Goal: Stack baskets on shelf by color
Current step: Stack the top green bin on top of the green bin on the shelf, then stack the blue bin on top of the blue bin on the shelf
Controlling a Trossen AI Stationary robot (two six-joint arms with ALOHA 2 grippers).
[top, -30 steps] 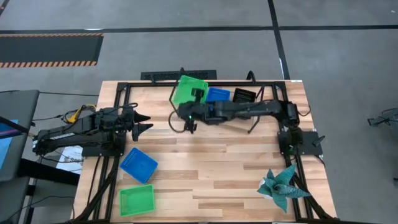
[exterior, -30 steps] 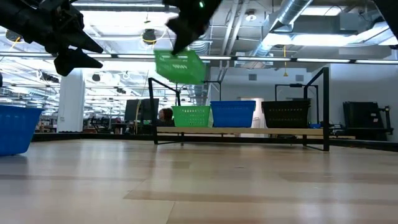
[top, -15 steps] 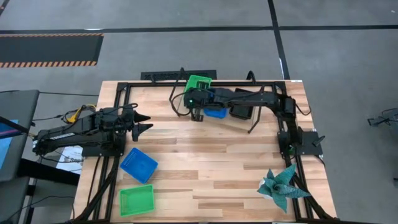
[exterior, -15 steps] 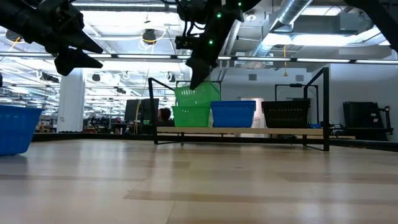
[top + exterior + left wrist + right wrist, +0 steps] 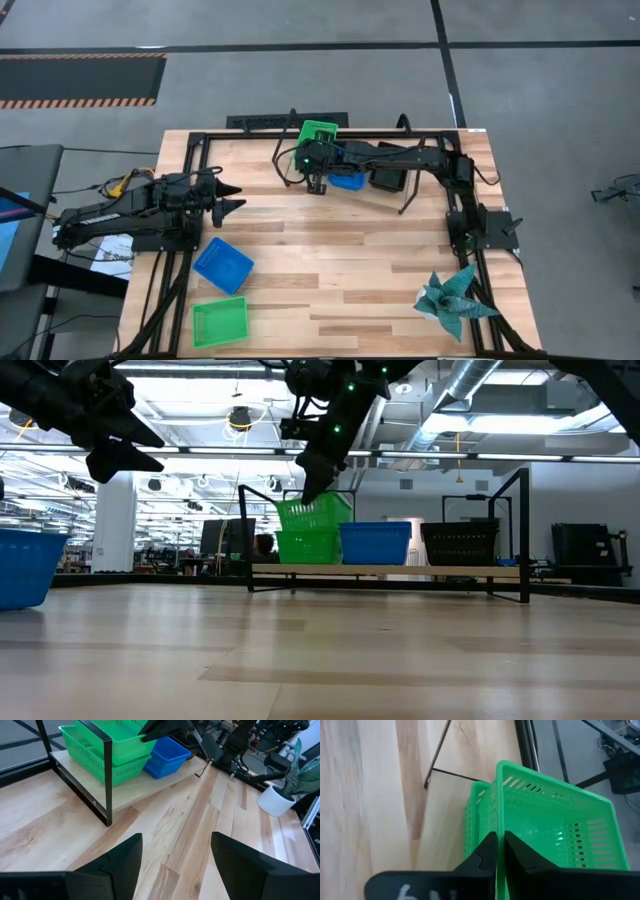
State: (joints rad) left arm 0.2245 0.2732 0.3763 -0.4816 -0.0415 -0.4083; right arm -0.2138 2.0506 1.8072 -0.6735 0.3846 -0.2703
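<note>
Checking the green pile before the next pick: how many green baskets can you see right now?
3: one on the shelf at its left end, one tilted on top of it in the right gripper, one on the table's near left. None seems hidden.

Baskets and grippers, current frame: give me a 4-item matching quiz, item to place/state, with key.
Column 1:
1. top green basket
2. blue basket off the shelf
3. black basket
4. left gripper

Column 2:
A. open, holding nothing, over the table's left side
B. on the shelf, at the end away from the green ones
C. tilted in the lower green basket, right gripper on its rim
D. on the tabletop, beside a lone green basket

Pairs: 1-C, 2-D, 3-B, 4-A
</note>
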